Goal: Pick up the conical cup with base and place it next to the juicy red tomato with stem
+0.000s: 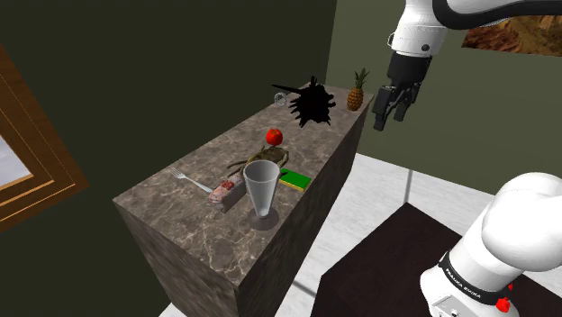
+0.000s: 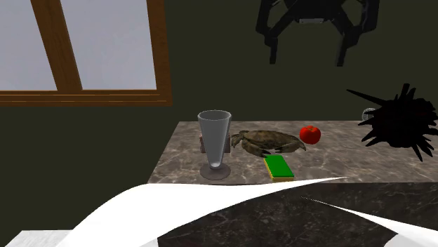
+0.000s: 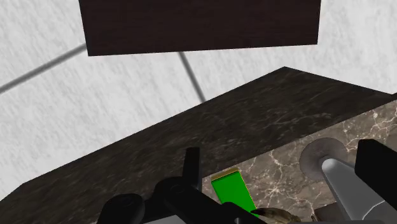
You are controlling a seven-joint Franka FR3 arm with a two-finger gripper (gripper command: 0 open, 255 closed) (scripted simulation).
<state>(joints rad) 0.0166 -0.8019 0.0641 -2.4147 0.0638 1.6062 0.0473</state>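
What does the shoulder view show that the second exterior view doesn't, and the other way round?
Of the two, the shoulder view alone has the pineapple and the fork. The second exterior view alone has a broad white shape sweeping across its foreground. Both share the stone-patterned counter, the grey cup, the red tomato, the brown crab, the green pad, the black spiky thing and the open gripper, holding nothing.

Dim, even light, sharp throughout; the cup casts no visible shadow on the counter.
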